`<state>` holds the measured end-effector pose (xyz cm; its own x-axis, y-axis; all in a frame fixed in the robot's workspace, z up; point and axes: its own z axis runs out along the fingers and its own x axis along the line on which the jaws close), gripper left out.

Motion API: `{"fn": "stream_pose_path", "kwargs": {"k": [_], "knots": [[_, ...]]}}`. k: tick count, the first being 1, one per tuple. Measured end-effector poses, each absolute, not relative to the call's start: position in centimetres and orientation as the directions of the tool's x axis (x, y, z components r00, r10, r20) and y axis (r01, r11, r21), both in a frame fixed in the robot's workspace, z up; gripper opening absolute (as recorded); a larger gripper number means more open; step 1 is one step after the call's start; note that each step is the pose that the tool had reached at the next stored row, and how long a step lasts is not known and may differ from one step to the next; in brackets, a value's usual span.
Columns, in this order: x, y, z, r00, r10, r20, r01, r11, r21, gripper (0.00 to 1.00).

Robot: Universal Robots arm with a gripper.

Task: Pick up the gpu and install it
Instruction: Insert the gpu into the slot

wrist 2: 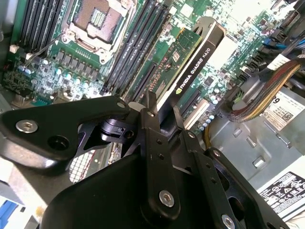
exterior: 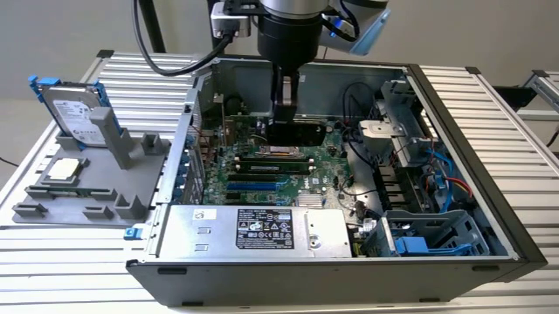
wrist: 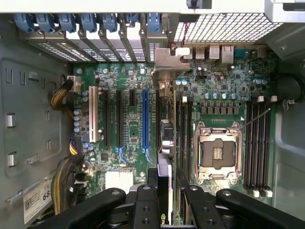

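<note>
— Since the black metal gripper is clamped tight on the gpu, a small flat card with green board, black shroud and silver bracket, where is that card placed?

— It is hung edge-down in the upper middle of the exterior view, inside the open dark grey computer case, close over the green motherboard.

— What could be spoiled?

— The card is seen just beside the long blue slot, not over it. If it were pressed down off-line, contacts could be jammed or the bracket snagged.
</note>
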<state>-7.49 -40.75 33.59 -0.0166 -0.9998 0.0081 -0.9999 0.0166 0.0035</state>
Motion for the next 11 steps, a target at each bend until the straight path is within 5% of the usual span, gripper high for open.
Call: {"fn": "stream_pose_path", "kwargs": {"k": [11], "knots": [[-7.49, -40.75, 33.15, -0.017, -1.0, 0.008, -1.0, 0.017, 0.004, 0.0]]}}
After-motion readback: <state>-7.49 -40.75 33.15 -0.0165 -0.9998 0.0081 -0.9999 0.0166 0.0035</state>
